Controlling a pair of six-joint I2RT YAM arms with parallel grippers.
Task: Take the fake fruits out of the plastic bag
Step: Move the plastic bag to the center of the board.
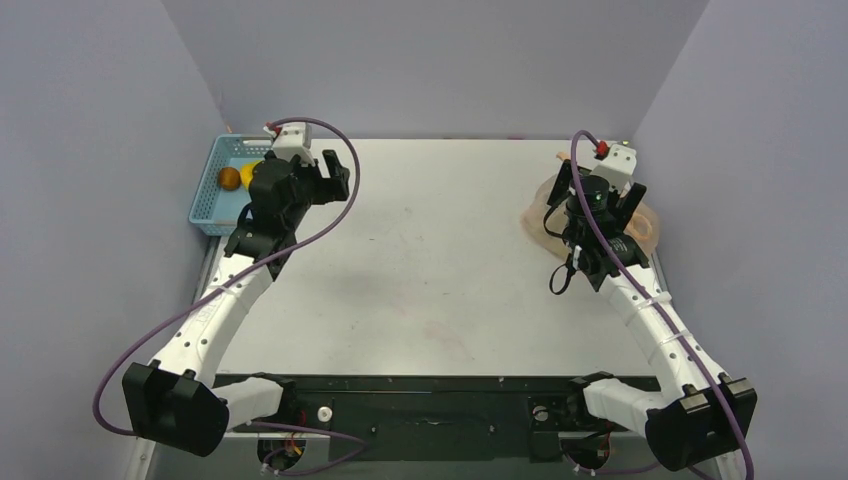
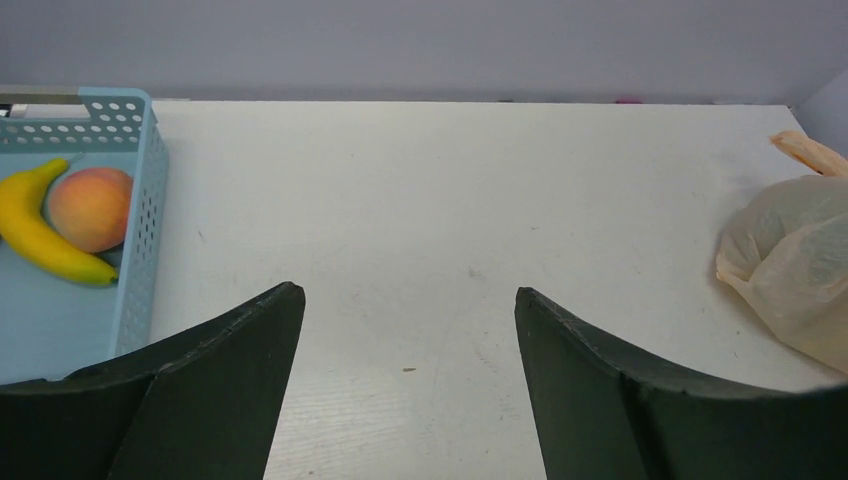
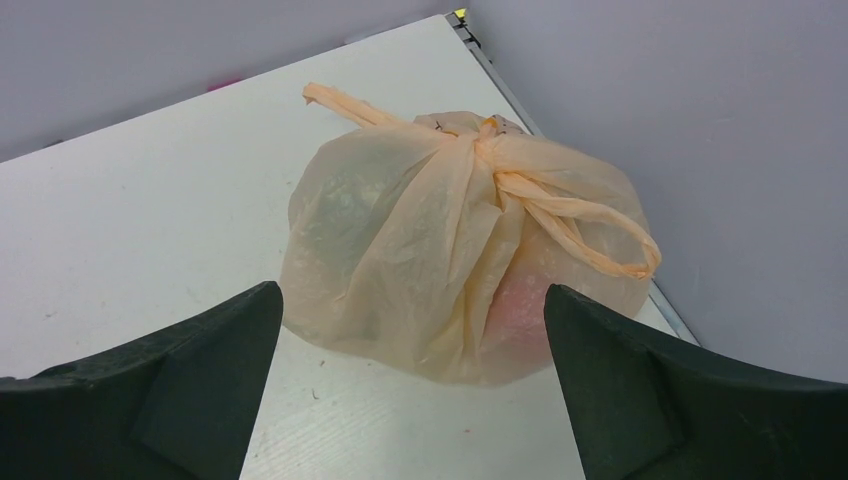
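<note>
Top external view showed the plastic bag (image 1: 648,232) lying at the far right of the desk (image 1: 440,260), close to the right-hand wall and partly hidden under the right arm. From the right wrist view, the bag was a rounded, translucent peach bundle with its handles knotted together on top and one loop trailing to the right. Some of the fake fruits (image 3: 520,300) showed dimly through the film as a pinkish shape and a darker greenish one. The right fingers (image 3: 160,400) stood wide apart on the near side of the bag, one toward each flank, touching nothing and gripping nothing. At the far left of the desk sat a blue mesh basket (image 2: 140,210) holding a yellow banana (image 2: 40,240) and an orange peach-like fruit (image 2: 90,208), the two touching. The left fingers (image 2: 210,400) were spread open and empty over bare desk just right of the basket, well apart from the bag.
</note>
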